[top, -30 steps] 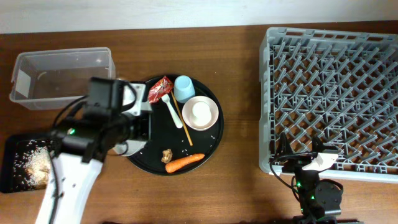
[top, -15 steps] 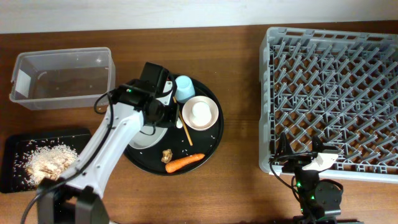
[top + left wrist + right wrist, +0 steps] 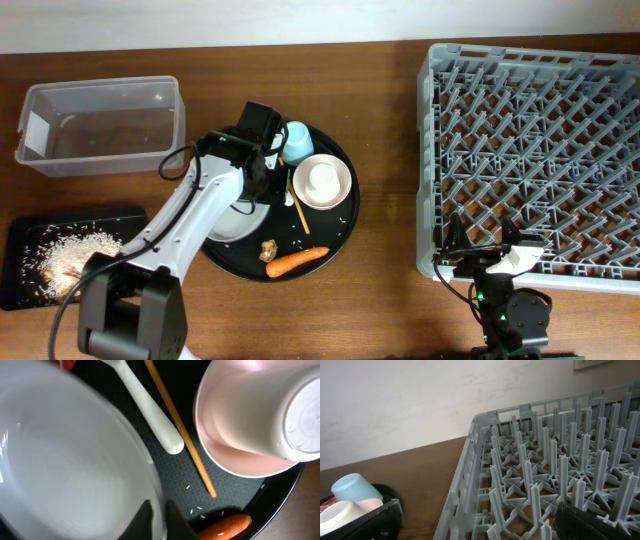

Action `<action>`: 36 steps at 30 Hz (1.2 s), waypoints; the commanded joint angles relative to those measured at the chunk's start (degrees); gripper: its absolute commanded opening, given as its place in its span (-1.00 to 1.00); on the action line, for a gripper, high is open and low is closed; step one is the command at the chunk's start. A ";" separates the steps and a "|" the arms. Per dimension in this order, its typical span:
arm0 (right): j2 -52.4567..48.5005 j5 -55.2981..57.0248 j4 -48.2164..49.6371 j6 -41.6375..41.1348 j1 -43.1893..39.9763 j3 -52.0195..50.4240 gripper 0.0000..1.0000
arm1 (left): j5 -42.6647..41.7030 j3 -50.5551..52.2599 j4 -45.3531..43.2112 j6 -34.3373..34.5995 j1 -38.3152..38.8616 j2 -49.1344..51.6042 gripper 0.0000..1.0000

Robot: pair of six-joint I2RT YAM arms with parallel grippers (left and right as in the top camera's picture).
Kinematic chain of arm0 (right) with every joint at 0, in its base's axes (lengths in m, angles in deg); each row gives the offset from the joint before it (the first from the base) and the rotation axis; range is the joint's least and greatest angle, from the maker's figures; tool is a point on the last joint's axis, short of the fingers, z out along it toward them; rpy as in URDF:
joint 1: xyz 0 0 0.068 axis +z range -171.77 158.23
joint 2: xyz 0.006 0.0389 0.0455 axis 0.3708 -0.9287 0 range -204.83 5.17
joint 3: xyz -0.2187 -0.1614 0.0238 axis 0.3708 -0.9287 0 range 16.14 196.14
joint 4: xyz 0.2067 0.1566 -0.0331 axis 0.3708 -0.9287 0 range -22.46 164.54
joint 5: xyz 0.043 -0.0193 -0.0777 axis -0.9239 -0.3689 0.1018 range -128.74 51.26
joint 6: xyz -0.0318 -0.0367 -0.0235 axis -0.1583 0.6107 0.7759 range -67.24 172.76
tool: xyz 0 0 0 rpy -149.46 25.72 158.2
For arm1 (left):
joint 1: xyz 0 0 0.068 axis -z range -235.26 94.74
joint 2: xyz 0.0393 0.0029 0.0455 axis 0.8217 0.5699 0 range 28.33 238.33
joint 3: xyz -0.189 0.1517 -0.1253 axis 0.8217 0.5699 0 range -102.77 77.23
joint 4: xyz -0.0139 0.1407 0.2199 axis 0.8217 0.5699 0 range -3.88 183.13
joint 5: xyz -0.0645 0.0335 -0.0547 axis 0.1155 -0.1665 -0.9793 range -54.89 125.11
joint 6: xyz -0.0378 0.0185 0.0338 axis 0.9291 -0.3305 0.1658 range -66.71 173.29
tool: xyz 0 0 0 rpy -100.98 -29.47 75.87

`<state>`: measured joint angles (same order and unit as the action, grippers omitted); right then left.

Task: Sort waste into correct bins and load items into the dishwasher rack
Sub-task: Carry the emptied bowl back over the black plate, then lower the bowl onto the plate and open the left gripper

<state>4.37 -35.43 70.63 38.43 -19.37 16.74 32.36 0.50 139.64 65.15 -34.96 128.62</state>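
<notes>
Left tool [image 3: 159, 519]: narrow, its tips astride the rim of the round white plate [image 3: 65, 460]; whether it pinched the rim could not be told
Right tool [image 3: 480, 521]: wide, holding nothing, at the near edge of the dishwasher rack [image 3: 535, 150]
Plate: lay on the left part of the round black tray [image 3: 340, 225], partly under the left arm
Bowl [image 3: 240, 460]: right of the plate on the same tray, with the white cup [image 3: 260, 405] inside it
White utensil and chopstick [image 3: 185, 440]: side by side between plate and bowl
Light blue cup [image 3: 296, 140]: far edge of the round tray, just beside the bowl
Carrot [image 3: 297, 260]: near edge of the round tray; brown scrap [image 3: 269, 247] just left of it
Bins: clear box [image 3: 100, 135] far left on the counter [image 3: 385, 280]; shallow black tray [image 3: 120, 265] near left, white rice [image 3: 70, 255] in it
</notes>
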 commanded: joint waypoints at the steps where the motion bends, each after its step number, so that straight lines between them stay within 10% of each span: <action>1: 0.44 -0.11 -0.48 0.59 -0.22 -0.28 0.97 | 0.61 -0.87 -0.11 0.33 0.28 0.42 -0.53; 20: 0.44 -0.11 -0.48 0.59 -0.22 -0.28 0.97 | -7.74 -9.77 17.09 0.09 0.48 0.31 -0.45; 28: 0.44 -0.11 -0.48 0.59 -0.22 -0.28 0.97 | -9.75 -9.57 21.77 0.07 7.26 0.31 0.31; 36: 0.44 -0.11 -0.48 0.59 -0.22 -0.28 0.97 | 4.87 -7.72 20.72 0.11 16.59 0.37 0.40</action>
<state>4.37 -35.43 70.63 38.45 -19.37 16.74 29.44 -8.22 161.11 65.32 -20.69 128.65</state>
